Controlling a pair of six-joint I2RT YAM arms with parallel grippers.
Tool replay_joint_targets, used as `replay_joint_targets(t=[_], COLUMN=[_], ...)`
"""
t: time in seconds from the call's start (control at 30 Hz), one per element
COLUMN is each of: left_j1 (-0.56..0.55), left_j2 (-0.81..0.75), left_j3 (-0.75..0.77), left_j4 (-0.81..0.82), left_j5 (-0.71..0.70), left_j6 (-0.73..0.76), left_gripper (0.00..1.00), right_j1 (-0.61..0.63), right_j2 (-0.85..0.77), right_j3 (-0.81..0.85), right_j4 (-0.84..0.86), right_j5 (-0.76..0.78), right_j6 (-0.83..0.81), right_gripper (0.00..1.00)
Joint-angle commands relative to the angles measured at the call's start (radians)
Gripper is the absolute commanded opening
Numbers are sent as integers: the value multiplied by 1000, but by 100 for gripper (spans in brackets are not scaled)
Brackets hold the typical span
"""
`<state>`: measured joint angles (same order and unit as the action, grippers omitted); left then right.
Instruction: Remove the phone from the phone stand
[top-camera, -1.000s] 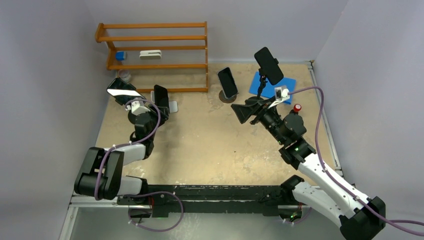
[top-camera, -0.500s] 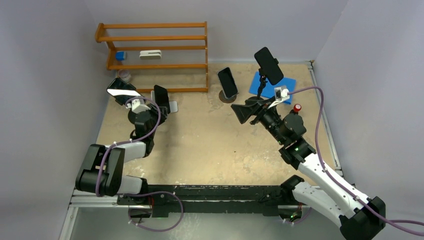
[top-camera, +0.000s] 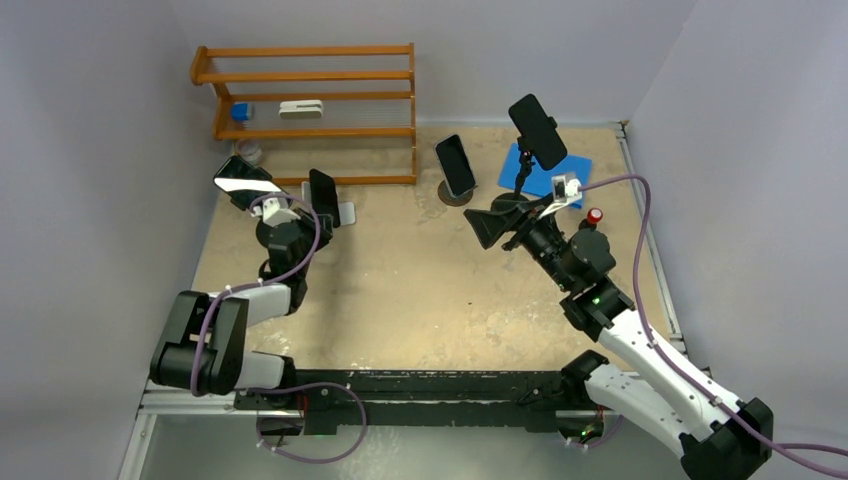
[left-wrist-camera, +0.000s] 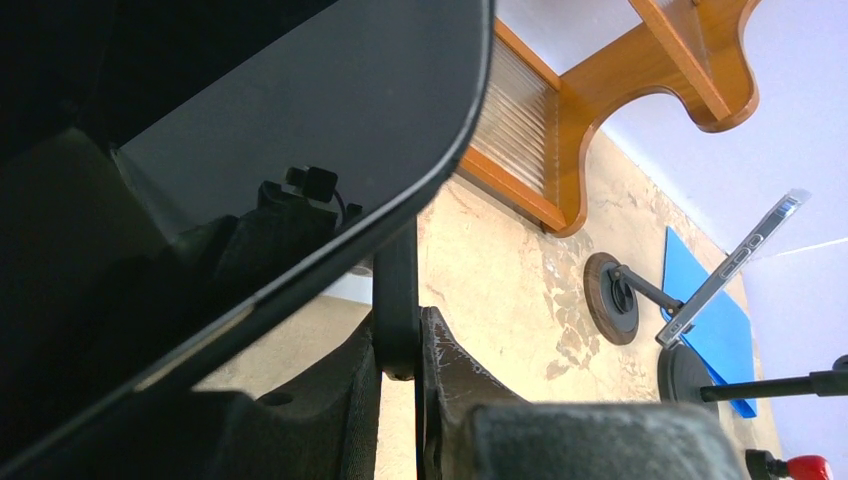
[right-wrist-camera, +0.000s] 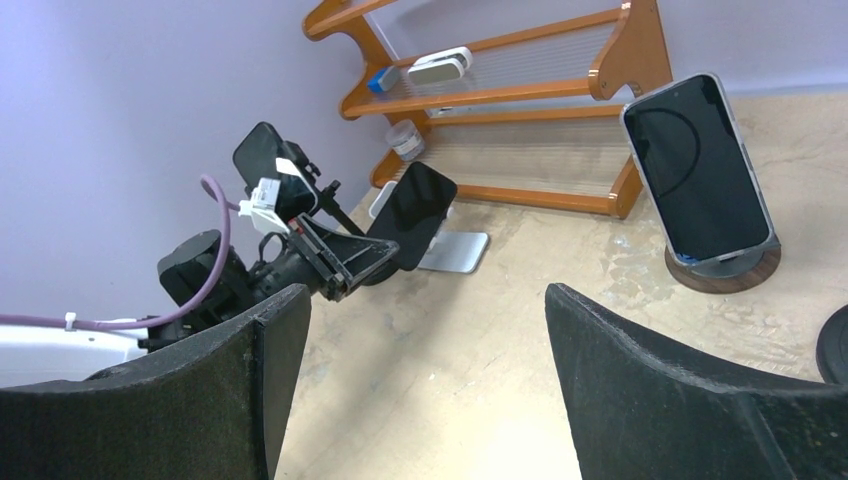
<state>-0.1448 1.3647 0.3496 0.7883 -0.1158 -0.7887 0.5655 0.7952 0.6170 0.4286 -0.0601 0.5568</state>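
Note:
A black phone (top-camera: 322, 197) is clamped in my left gripper (top-camera: 312, 218), close against the silver phone stand (top-camera: 346, 213) at the left. In the left wrist view the left gripper (left-wrist-camera: 400, 345) is shut on the phone's thin black edge (left-wrist-camera: 397, 290), and a glossy black face fills the upper left. The right wrist view shows the phone (right-wrist-camera: 420, 208) held over the stand (right-wrist-camera: 455, 252); I cannot tell whether they touch. My right gripper (top-camera: 492, 222) is open and empty mid-table, also in its wrist view (right-wrist-camera: 425, 300).
A second phone (top-camera: 456, 164) leans on a round wooden stand (top-camera: 457, 194). A third (top-camera: 537, 130) sits on a tall arm over a blue mat (top-camera: 548, 170). Another phone (top-camera: 240, 180) stands at far left. A wooden rack (top-camera: 305, 100) lines the back, and a red knob (top-camera: 595, 215) is at right.
The right wrist has stayed in place. The left gripper has closed on the phone in the same place.

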Motion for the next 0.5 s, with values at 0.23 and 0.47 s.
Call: replay_joint_targets(t=[0.23,0.47], left_j1=[5,5], left_j2=[-143,-230], left_j3=[0,-12], left_j4=[-4,-95], left_j5=[66,86], left_j6=[28,5], left_gripper=[0,0], right_j1=[4,4], right_j2=[-23,-31], right_j3=[35,36], right_j4=[16,15], right_j5=[29,29], right_j6=[-20,-16], right_gripper=[89,89])
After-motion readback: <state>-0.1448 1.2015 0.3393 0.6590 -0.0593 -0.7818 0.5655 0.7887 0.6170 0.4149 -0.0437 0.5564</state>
